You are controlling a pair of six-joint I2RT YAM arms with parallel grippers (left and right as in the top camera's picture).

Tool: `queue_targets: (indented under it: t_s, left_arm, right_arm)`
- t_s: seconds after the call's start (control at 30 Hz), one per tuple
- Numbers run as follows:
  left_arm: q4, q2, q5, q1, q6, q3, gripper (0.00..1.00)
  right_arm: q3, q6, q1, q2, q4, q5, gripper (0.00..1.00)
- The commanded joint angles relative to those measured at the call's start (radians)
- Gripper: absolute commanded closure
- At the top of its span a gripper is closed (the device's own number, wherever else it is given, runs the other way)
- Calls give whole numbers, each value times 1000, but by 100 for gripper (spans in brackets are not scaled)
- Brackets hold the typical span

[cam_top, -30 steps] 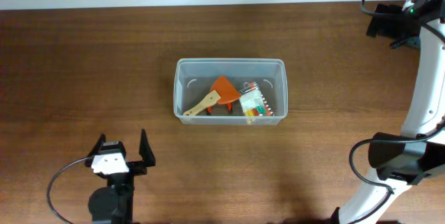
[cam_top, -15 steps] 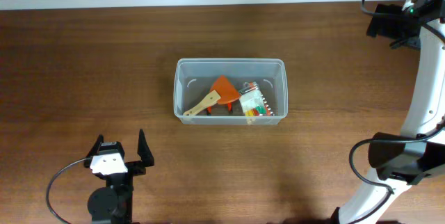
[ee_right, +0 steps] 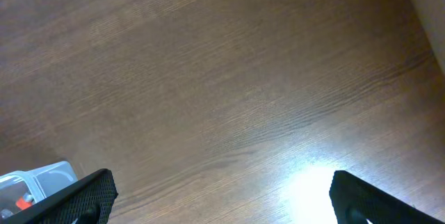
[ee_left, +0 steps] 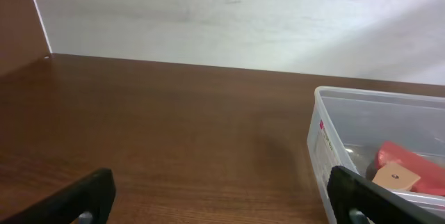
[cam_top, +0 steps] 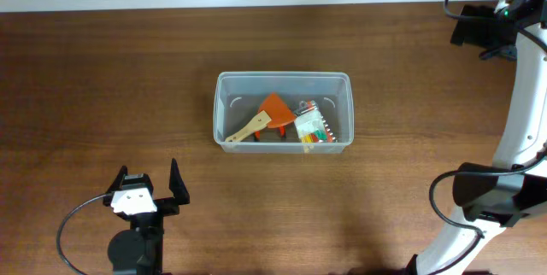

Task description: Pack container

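Left gripper was released: jaws wide, nothing between them, only bare table. The left wrist view cut both fingers down to dark tips at the bottom edge.

Right gripper was also spread wide with nothing in the gap. Its fingertips showed only in the bottom corners of its wrist view. From overhead that end of the arm was a dark lump at the frame's far corner, and the fingers couldn't be separated.

The container sat upright on the table, ahead of the left jaws and off to their right, well apart. In the left wrist view it ran out of frame, with the right fingertip overlapping its near wall. The right wrist view caught just one corner, right above the left-hand fingertip in that view.

Inside were an orange-bladed tool with a wooden handle and, just beside it, a small clear packet of coloured pieces. They lay overlapping; couldn't tell which lay on top. Over the rim, the left wrist view clearly showed the tool's blade and the end of its handle. The sticker on the wall was unreadable.
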State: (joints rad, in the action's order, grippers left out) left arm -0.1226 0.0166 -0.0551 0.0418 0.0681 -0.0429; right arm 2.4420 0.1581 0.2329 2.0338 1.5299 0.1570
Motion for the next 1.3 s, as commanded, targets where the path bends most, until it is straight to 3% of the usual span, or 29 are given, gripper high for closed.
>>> queue_targets:
  t_s: [0.0,0.4,0.83,1.1,1.27]
  left_arm:
    - [0,-11,11,6,-16,12,1]
    - [0,-11,11,6,-16,12,1]
    - [0,-11,11,6,-16,12,1]
    - [0,-11,11,6,-16,12,1]
    - [0,-11,11,6,-16,12,1]
  right_arm:
    - [4,4,-3,-17,0,5,1]
    - [4,3,-5,-76,0,5,1]
    - [4,4,-10,-551,0,5,1]
    - [-2,-1,-165,-822,1,36,1]
    - [-103,-1,-202,-953,-3,40,2]
